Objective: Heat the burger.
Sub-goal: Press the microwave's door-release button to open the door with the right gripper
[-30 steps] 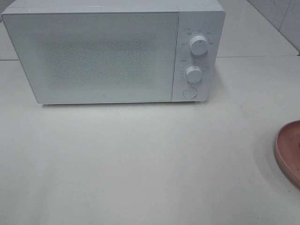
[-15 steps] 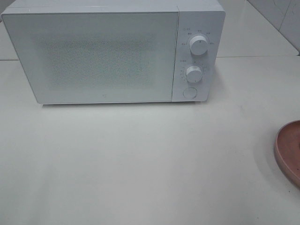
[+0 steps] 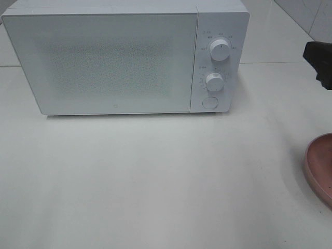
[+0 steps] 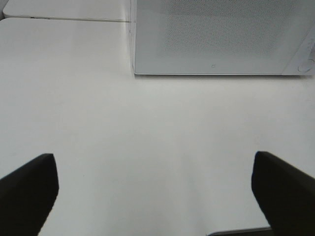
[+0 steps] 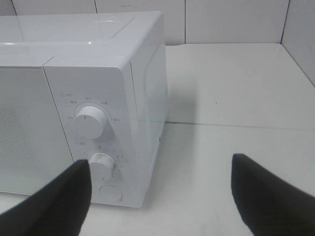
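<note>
right arm (image 3: 319, 62) has just edged in beside the shut microwave (image 3: 114, 62), right gripper (image 5: 160, 164) spread and empty, left gripper (image 4: 153, 162) spread too; no burger in sight, so which way it lies can't be told, though the plate (image 3: 314, 166) sits on the right arm's side.

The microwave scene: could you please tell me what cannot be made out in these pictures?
- Burger: in no view; the microwave, door shut, hides its inside.
- Pink plate: cut by the exterior high view's right edge; the rest is unseen.
- Right arm: only a dark piece at that same edge.
- Dial labels: too small to read in either view.
</note>
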`<state>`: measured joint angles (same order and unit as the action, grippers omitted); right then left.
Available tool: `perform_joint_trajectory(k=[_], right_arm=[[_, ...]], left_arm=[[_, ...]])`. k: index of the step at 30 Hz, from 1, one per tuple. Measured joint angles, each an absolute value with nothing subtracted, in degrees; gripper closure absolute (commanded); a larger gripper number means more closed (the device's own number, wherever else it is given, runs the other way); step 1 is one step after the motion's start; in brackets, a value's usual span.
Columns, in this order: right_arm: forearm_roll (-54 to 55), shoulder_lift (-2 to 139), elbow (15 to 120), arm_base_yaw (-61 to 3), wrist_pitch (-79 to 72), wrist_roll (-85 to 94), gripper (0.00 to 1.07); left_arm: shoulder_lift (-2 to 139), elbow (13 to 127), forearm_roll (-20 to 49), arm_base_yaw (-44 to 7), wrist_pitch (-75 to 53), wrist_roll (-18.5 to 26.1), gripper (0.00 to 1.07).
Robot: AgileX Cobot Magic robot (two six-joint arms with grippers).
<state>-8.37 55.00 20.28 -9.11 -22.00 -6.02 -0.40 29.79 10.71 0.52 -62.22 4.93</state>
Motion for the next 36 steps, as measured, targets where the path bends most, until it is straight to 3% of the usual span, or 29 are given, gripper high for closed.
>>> perform_joint_trajectory(k=[10,16,22,36], right_arm=[[9.51,69.16,20.11,-9.11,-37.30,9.74,0.33],[11.40,73.11,20.11,-9.51,-41.31,11.06,0.33],[14.04,80.10,20.17,-16.67,-47.67,13.75,0.33],[35.35,91.27,20.11,-36.38,-66.58,20.74,0.33]], left_arm=[[-0.40,29.79,10.71,0.52,-62.22,4.93,0.07],[-0.40,29.79,10.71,0.52,-62.22,4.93,0.07],[-0.40,29.79,10.71,0.52,-62.22,4.93,0.07],[-0.40,29.79,10.71,0.52,-62.22,4.93,0.07]])
